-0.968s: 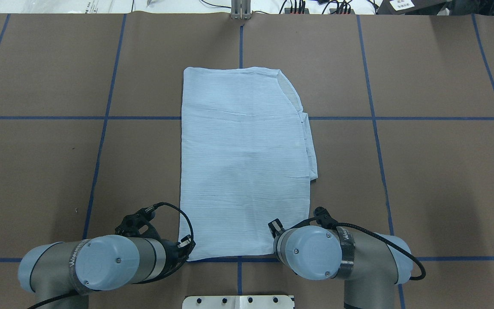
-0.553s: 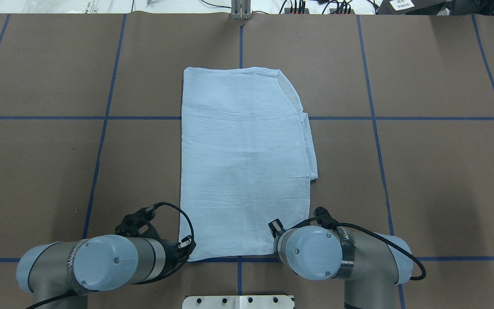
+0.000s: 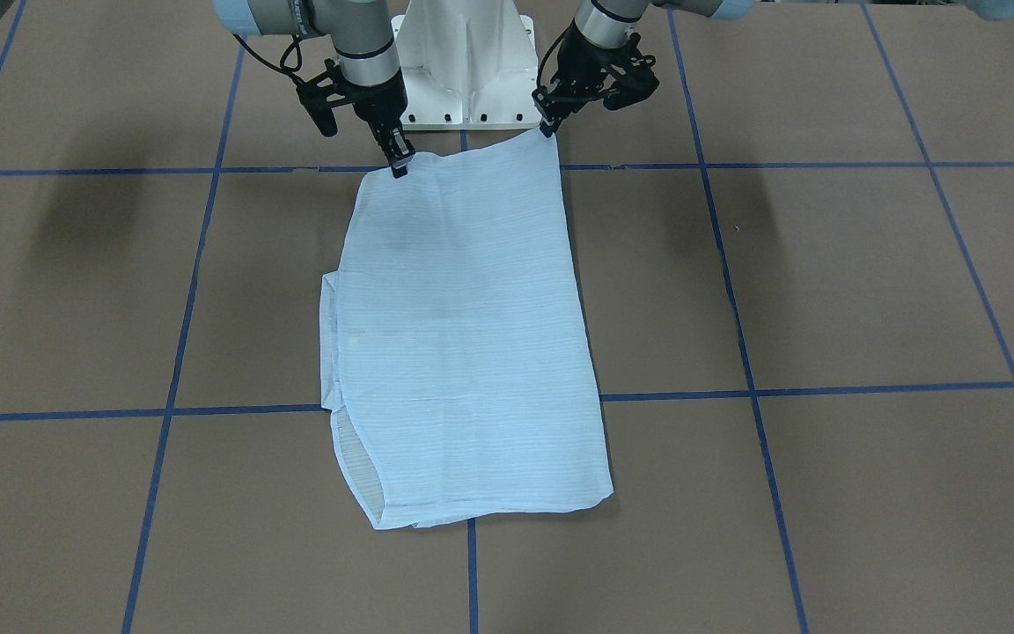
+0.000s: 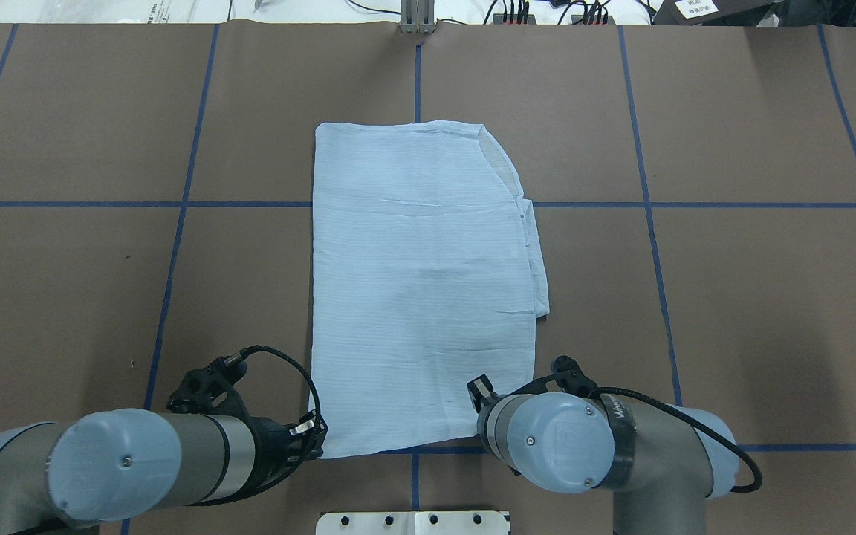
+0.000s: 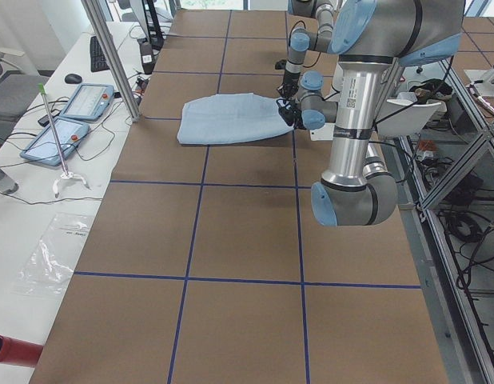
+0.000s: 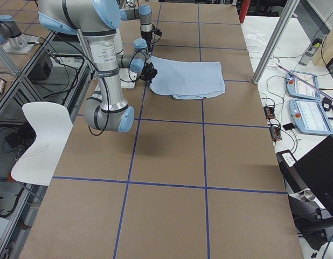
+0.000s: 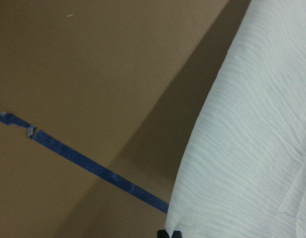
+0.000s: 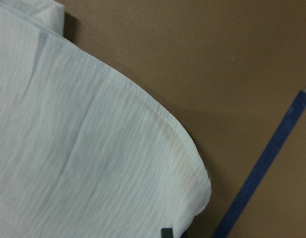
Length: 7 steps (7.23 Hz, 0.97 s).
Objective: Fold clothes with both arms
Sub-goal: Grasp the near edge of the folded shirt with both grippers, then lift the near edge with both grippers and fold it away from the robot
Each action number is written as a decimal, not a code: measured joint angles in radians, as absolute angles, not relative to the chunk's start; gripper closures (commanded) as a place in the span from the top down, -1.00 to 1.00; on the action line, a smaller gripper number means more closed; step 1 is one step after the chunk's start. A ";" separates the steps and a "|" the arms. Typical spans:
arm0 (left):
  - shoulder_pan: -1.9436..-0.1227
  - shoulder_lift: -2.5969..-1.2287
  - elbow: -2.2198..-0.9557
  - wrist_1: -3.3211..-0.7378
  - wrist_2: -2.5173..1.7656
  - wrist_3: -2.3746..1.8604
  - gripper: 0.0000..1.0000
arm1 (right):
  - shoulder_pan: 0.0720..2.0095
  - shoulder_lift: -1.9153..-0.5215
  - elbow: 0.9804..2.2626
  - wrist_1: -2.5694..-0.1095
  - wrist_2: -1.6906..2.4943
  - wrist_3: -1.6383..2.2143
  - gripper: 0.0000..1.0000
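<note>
Left gripper [image 3: 547, 130] and right gripper [image 3: 399, 165] each clench a near corner of the shirt [image 3: 463, 335], which has slid slightly toward the robot, indicating the next fold is starting.

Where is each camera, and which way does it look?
Front-facing: across the table, facing the robot; left hand and right hand pinch corners of the shirt.
Overhead: behind the robot, looking forward and down; left arm and right arm show.
Exterior left: table's end; left arm nearest.
Exterior right: opposite end; right arm nearest.
Left wrist: looks down on one shirt corner.
Right wrist: the other corner.
Both wrist views share blue tape.
</note>
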<state>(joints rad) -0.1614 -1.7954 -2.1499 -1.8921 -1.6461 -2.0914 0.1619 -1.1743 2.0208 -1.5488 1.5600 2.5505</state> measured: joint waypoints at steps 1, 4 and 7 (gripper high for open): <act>-0.165 -1.791 -2.194 -1.892 -1.658 -2.091 -1.00 | 0.166 -1.174 2.093 -1.616 1.562 2.554 -1.00; -0.278 -1.862 -2.172 -1.885 -1.679 -2.022 -1.00 | 0.254 -1.124 2.129 -1.698 1.566 2.485 -1.00; -0.481 -1.992 -1.998 -1.870 -1.732 -1.880 -1.00 | 0.455 -0.933 1.882 -1.695 1.650 2.314 -1.00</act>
